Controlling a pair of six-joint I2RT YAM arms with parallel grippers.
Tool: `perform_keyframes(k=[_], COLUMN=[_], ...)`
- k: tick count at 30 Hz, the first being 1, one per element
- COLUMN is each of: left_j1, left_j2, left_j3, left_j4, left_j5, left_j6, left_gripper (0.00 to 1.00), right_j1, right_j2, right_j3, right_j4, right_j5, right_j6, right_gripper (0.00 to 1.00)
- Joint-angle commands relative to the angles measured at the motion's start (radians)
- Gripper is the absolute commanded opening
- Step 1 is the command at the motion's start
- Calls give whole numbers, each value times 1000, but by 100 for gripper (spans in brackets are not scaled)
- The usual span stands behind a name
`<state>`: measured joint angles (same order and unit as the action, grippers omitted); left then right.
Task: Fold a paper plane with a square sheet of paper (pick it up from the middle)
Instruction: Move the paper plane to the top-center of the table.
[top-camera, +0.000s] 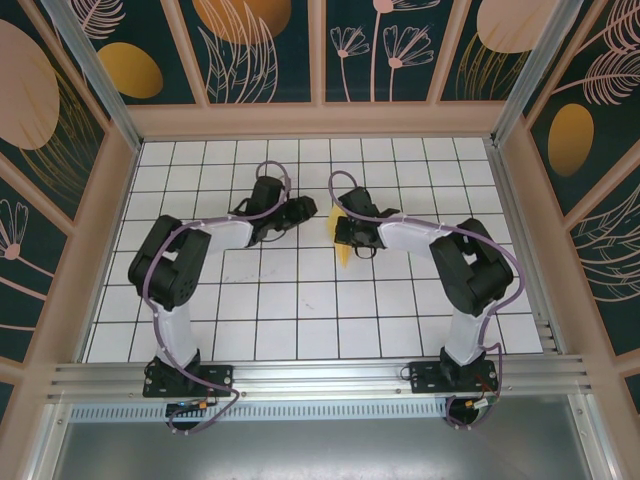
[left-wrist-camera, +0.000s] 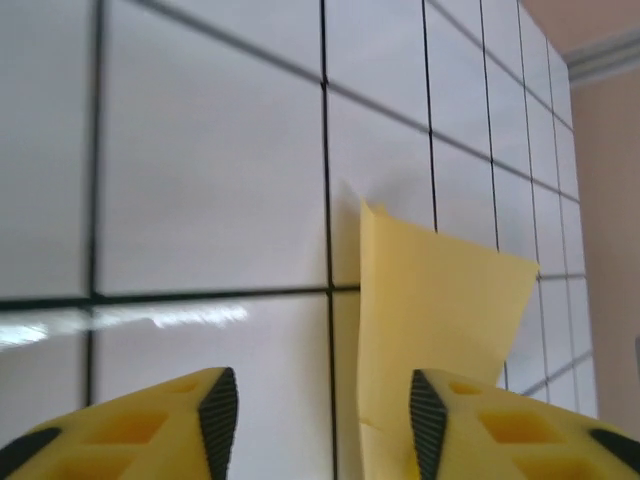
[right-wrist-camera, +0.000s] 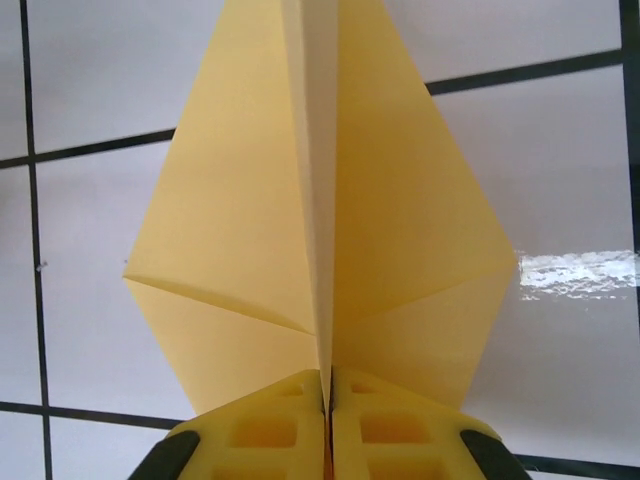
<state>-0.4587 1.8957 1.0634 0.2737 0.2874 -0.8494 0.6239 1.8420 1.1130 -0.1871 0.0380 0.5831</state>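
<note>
Right jaws pinch shut on the centre fold of the half-folded paper plane, likely to hold its wings together above the table; left jaws stand apart, empty, paper edge beside them.

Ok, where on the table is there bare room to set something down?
Free: the near tile rows between the left arm's base and the right arm's base, and the far rows along the back wall. Crowded: mid-table, where the left gripper and right gripper meet at the folded yellow paper.
</note>
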Motion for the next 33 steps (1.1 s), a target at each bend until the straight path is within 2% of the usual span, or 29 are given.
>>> perform_keyframes(k=[1,5,14,21,26,33], left_j1=[21,23,23,25,46,101], left_j2=[-67,-102,-136,-176,-219,-278], left_j3=[-33,-45,-69,-85,-124,-196], left_j4=[-116,-171,-191,-205,-215,-200], left_j5=[-158,-257,-330,-404,-436,-441], left_j6=[52,80,94,108,109,102], left_gripper=[57,65,75,89,98,99], right_j1=[14,21,48,50,44,10], right_j2=[42,74,127,140,150,267], right_j3=[44,73,123,159,250,411], right_j4=[-59,-72,-101,-134,-188,-241], right_j5=[47,47,68,115,178,190], right_j6=[-6,-5,17,13,-57,-169], right_gripper=[9,15,17,6,5,7])
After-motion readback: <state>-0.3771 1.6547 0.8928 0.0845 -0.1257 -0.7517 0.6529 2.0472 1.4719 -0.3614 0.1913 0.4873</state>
